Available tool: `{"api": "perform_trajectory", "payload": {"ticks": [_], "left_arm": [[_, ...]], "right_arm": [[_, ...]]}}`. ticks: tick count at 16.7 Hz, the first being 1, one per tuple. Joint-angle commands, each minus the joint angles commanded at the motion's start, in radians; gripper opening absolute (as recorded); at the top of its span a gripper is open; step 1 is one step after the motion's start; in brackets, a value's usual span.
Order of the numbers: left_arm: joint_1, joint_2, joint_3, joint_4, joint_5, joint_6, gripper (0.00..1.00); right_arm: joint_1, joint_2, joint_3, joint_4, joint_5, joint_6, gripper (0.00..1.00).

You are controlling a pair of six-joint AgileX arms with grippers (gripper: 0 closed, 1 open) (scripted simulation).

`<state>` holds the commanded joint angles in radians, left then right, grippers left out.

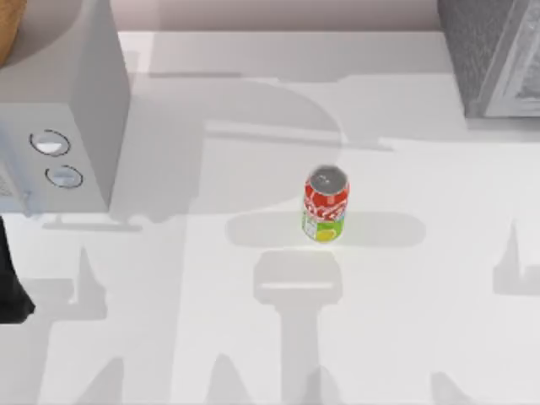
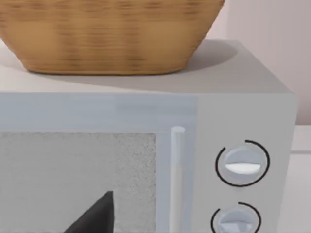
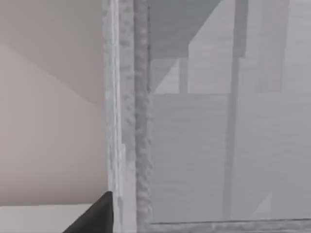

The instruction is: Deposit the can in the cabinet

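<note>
The can [image 1: 325, 204] stands upright near the middle of the table, with a red label over a green-yellow band and a silver top. Nothing touches it. The cabinet [image 1: 494, 51], a dark grey speckled box, fills the far right corner. Its pale framed front [image 3: 218, 145] looms close in the right wrist view, where a dark tip of my right gripper [image 3: 99, 216] shows by the cabinet's frame edge. My left arm [image 1: 13, 278] sits at the table's left edge. A dark tip of my left gripper [image 2: 97, 218] faces the dialled box's door. Both grippers are far from the can.
A smooth pale grey box with two round dials [image 1: 63, 126] occupies the far left of the white table [image 1: 211, 337]. A woven wicker basket [image 2: 107, 34] rests on top of it. Open tabletop surrounds the can on all sides.
</note>
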<state>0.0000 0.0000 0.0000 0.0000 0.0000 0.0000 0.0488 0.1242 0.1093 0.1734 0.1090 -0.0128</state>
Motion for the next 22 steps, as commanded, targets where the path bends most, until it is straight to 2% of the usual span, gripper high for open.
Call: {"api": "perform_trajectory", "payload": {"ticks": [7, 16, 22], "left_arm": [[0.000, 0.000, 0.000, 0.000, 0.000, 0.000, 1.00], [0.000, 0.000, 0.000, 0.000, 0.000, 0.000, 1.00], [0.000, 0.000, 0.000, 0.000, 0.000, 0.000, 1.00]], "right_arm": [[0.240, 0.505, 0.177, 0.386, 0.229, 0.013, 1.00], [0.621, 1.465, 0.427, 0.984, 0.593, 0.037, 1.00], [0.820, 2.028, 0.573, 1.329, 0.800, 0.033, 1.00]]}}
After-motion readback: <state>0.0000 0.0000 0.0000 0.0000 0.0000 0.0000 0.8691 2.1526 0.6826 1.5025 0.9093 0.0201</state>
